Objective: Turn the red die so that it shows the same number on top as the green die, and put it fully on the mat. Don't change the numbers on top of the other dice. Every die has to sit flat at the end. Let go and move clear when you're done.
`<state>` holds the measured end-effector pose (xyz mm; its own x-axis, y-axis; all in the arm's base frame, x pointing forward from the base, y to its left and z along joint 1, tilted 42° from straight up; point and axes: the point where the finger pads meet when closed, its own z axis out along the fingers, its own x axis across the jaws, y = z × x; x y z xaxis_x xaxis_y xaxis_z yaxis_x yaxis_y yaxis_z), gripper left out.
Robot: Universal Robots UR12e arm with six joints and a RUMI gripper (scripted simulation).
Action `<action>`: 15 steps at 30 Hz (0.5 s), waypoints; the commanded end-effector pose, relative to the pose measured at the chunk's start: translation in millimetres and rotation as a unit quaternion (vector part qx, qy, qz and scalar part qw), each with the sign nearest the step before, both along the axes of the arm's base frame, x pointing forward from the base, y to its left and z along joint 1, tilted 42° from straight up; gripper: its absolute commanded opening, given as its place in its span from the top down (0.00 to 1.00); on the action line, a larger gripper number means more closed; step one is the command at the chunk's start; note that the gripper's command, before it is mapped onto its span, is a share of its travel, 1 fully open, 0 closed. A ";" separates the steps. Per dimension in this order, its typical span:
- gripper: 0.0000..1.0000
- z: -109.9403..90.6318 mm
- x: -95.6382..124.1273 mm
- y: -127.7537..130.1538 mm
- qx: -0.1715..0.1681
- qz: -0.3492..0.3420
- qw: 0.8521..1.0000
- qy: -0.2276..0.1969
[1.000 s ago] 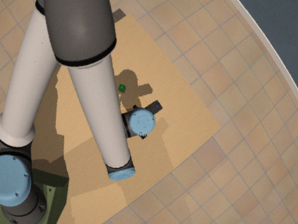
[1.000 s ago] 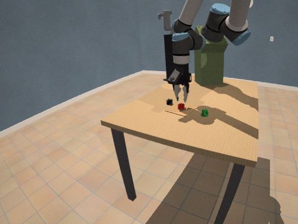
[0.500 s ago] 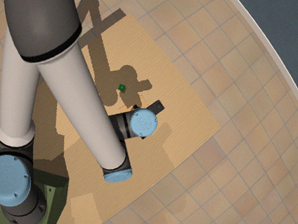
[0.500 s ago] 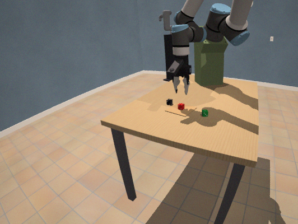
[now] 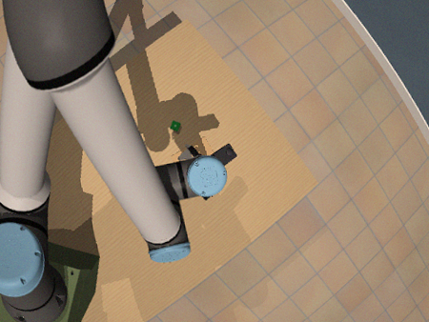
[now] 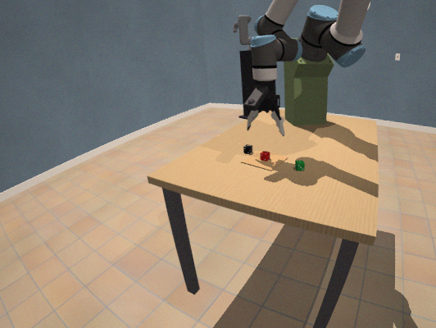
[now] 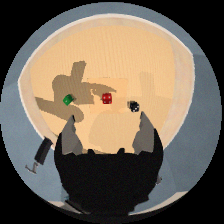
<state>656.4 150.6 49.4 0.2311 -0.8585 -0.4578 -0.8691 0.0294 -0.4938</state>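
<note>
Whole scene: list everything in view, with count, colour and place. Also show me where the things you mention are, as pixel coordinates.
red die (image 6: 265, 156) (image 7: 107, 98): one, red, on the mat
green die (image 5: 175, 126) (image 6: 300, 166) (image 7: 68, 99): one, green, on the table in shadow, off the mat
black die (image 6: 247, 149) (image 7: 134, 106): one, black, on the table beside the mat
mat (image 7: 118, 107): one, pale tan, on the table
table (image 5: 266, 154) (image 6: 328, 205): one, wood-coloured top, dark legs, on the floor
floor (image 5: 350, 142) (image 6: 102, 230): one, tan tiles
wall (image 6: 102, 74): blue, behind the table
stand (image 6: 305, 98): one, green, under the arm
arm (image 5: 108, 166): one, white, grey and blue, over the table
pincer (image 6: 265, 132) (image 7: 106, 113): one, black and grey, open above the dice

wooden table (image 5: 266, 154) (image 6: 328, 205) (image 7: 120, 50): mat (image 7: 120, 107), red (image 6: 265, 156) (image 7: 107, 98), green (image 6: 300, 166) (image 7: 68, 99) (image 5: 175, 126), black dice (image 6: 247, 149) (image 7: 134, 106)
</note>
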 end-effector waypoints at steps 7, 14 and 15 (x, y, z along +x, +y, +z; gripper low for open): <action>0.00 0.3 0.2 -0.2 0.000 -0.001 1.000 0.000; 0.00 0.4 0.4 -0.3 0.005 -0.008 1.000 0.005; 0.00 0.4 0.5 -0.4 0.007 -0.011 1.000 0.007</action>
